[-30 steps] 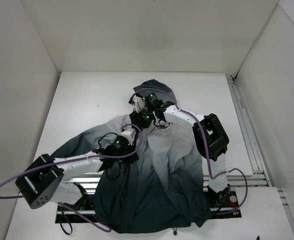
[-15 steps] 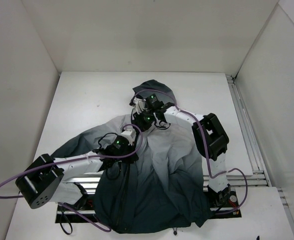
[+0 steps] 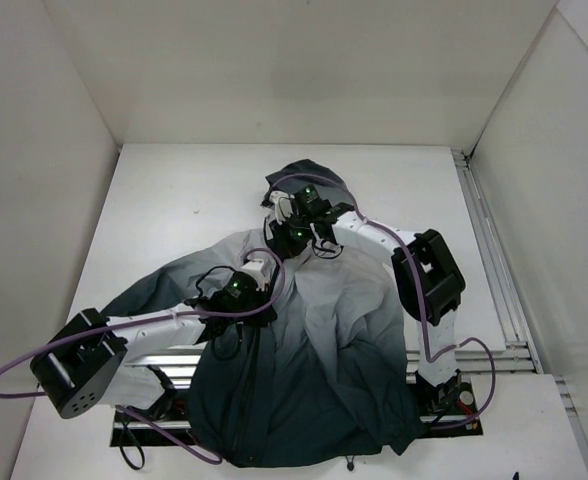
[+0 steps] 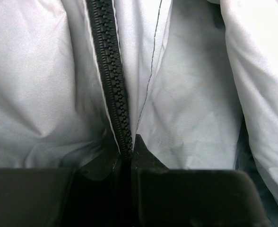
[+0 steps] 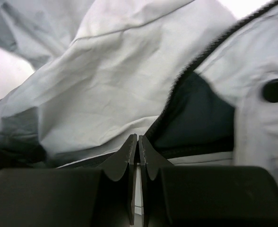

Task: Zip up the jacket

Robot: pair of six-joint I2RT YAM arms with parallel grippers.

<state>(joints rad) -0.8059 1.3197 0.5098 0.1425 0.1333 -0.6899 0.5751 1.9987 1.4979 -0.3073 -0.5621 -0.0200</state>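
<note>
The jacket (image 3: 324, 330) lies face up on the white table, hood (image 3: 309, 173) at the far end, dark hem toward the arm bases. My left gripper (image 3: 265, 268) sits mid-chest. In the left wrist view the left gripper (image 4: 128, 153) is shut on the black zipper (image 4: 113, 71), whose joined teeth run away from the tips. My right gripper (image 3: 292, 238) is at the collar. In the right wrist view the right gripper (image 5: 138, 138) is shut, its tips pinching the zipper's pull tab where the two unzipped edges meet.
White walls enclose the table (image 3: 174, 200) on three sides. A metal rail (image 3: 479, 250) runs along the right edge. Purple cables loop from both arms, one (image 3: 14, 365) hanging off the near left. A dark snap button (image 5: 275, 90) sits on the collar.
The right gripper's jaws have closed at the collar, and its elbow has shifted slightly to the right. The left gripper has stayed shut in place on the zipper.
</note>
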